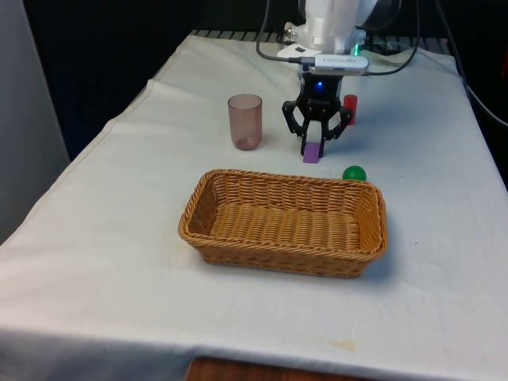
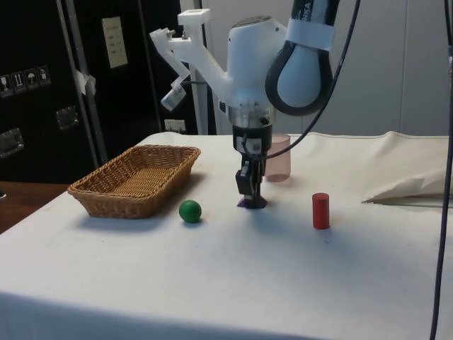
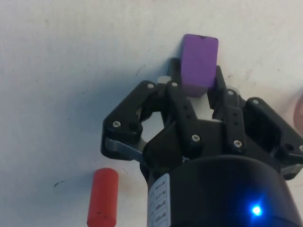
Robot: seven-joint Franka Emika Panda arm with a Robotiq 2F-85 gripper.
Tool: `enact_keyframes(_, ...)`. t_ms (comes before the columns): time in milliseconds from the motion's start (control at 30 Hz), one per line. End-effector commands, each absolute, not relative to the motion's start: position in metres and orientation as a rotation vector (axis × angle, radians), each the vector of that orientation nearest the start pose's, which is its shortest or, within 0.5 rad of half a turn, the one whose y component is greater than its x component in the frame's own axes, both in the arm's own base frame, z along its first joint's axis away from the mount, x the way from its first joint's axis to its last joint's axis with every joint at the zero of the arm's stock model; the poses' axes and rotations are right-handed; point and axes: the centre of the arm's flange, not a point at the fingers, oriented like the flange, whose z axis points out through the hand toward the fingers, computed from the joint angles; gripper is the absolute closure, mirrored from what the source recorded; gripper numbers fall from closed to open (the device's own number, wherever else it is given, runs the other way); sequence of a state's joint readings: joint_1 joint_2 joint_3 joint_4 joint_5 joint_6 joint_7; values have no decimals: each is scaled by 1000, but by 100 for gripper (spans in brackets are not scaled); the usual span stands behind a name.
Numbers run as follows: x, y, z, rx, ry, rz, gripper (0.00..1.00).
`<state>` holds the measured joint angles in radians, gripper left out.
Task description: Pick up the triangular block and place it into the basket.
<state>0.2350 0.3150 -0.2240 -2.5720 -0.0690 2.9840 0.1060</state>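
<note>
The purple triangular block (image 1: 312, 153) rests on the white cloth just behind the wicker basket (image 1: 238, 190). My gripper (image 1: 315, 148) stands straight down over the block, its fingers pressed against both sides of it. From the wrist, the purple block (image 3: 199, 65) sits clamped between the two black fingers (image 3: 176, 82). Seen from the side, the block (image 2: 252, 202) still touches the cloth under the gripper (image 2: 250, 195), a short way from the basket (image 2: 106, 185).
A translucent pink cup (image 1: 245, 121) stands to the front view's left of the gripper. A red cylinder (image 1: 350, 109) stands behind it, and a green ball (image 1: 354, 174) lies a short way behind the basket's far right corner.
</note>
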Motion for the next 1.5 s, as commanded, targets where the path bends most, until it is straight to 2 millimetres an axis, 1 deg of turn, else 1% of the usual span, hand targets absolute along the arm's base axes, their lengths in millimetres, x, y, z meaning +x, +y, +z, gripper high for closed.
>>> enact_keyframes(0,452,4,165,-3206,18,-185,66)
enact_keyframes(33,453,3,163,-3213,21,-175,66)
enact_keyframes(100,454,4,170,-3206,19,-186,66)
enact_keyframes(133,454,4,170,-3206,19,-186,66)
enact_keyframes(300,457,3,190,-3200,25,-195,66)
enact_keyframes(333,459,3,187,-3202,27,-204,66)
enact_keyframes(400,459,3,200,-3197,24,-195,66)
enact_keyframes(633,465,3,226,-3188,31,-199,66)
enact_keyframes(667,464,3,222,-3189,32,-206,66)
enact_keyframes(733,468,3,236,-3185,30,-202,66)
enact_keyframes(900,474,3,255,-3181,34,-205,66)
enact_keyframes(933,476,2,261,-3179,36,-209,66)
enact_keyframes(967,475,3,259,-3178,39,-214,66)
enact_keyframes(1267,487,-5,288,-3170,23,-227,66)
enact_keyframes(1300,488,-5,286,-3176,26,-236,66)
enact_keyframes(1467,495,-11,297,-3169,12,-238,66)
